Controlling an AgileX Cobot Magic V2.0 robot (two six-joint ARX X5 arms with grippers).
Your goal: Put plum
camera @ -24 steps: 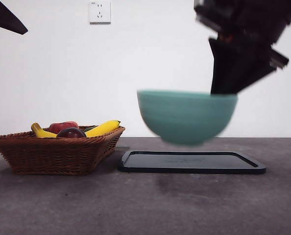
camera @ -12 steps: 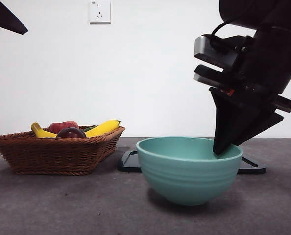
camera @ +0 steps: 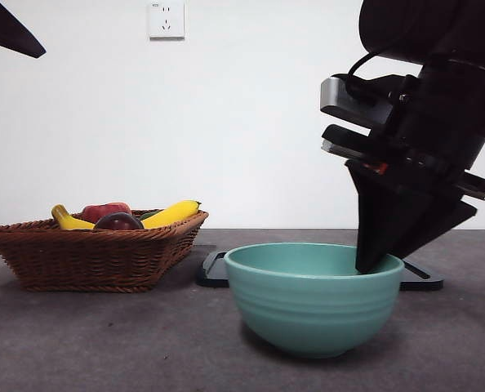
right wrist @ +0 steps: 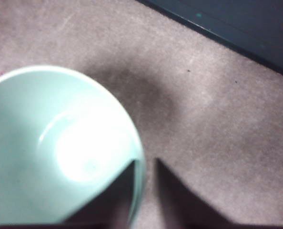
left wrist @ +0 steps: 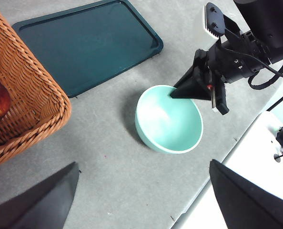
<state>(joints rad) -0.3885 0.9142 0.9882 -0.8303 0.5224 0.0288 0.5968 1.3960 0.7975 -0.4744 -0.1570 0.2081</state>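
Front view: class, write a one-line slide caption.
Right gripper pinches the teal bowl rim; plum waits in the basket.

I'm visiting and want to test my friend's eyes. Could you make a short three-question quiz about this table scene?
1. True or false: the right tool grips the teal bowl by its rim.
2. Where is the plum? A) in the bowl B) in the wicker basket C) on the dark tray
3. Fill in: the bowl stands on the ____, in front of the tray.

Key: 1 true; 2 B; 3 table. The left tool waits open, holding nothing.
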